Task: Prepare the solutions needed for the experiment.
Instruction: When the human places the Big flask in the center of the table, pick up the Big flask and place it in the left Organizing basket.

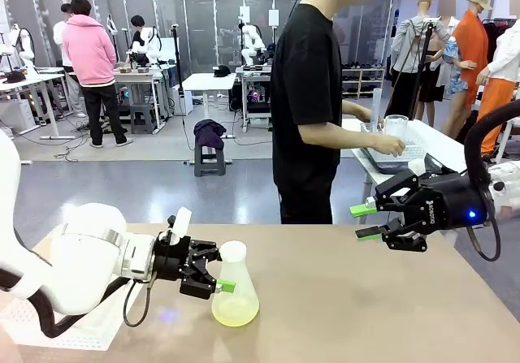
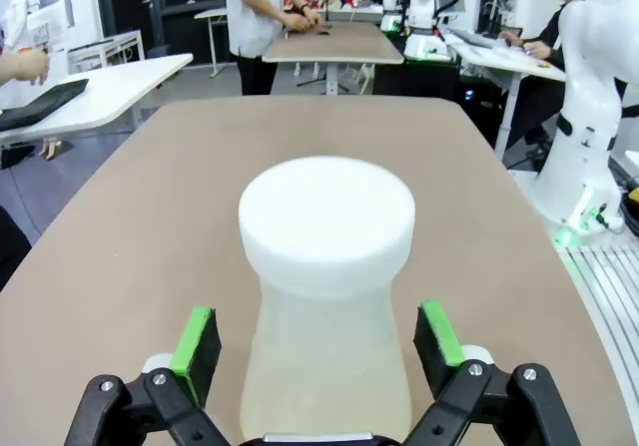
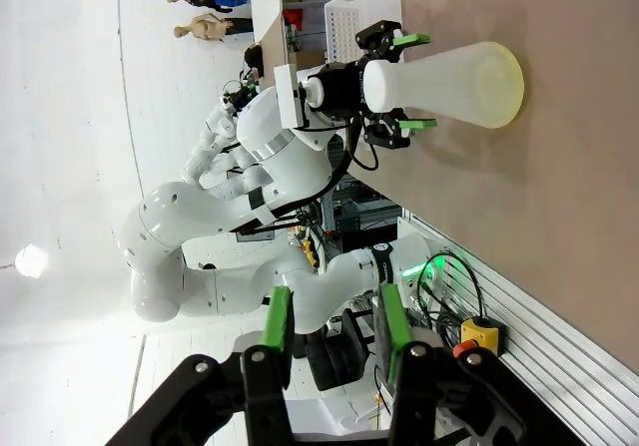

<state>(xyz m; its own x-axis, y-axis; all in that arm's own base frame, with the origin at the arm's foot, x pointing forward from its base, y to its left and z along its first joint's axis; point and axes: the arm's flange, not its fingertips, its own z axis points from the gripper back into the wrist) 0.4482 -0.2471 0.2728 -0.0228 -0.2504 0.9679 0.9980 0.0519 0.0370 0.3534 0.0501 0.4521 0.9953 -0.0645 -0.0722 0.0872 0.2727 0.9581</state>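
A translucent whitish conical flask (image 1: pixel 234 282) stands on the brown table (image 1: pixel 341 298), left of centre. It holds a shallow layer of pale yellow-green solution (image 1: pixel 236 313). My left gripper (image 1: pixel 221 270) is open, its green pads on either side of the flask's neck. In the left wrist view the flask (image 2: pixel 327 266) rises between the pads (image 2: pixel 197 338) with a small gap on each side. My right gripper (image 1: pixel 366 222) hovers above the table's right part, open, with nothing between its fingers. The right wrist view shows its own pads (image 3: pixel 278 328) apart, and farther off the flask (image 3: pixel 449 85) with the solution (image 3: pixel 507 87).
A person in a black shirt (image 1: pixel 305 103) stands at the far side, a hand at a tray with a clear beaker (image 1: pixel 396 126) on a white side table. A white perforated rack (image 1: pixel 32 326) lies at the table's front left corner. Bare tabletop spreads between the grippers.
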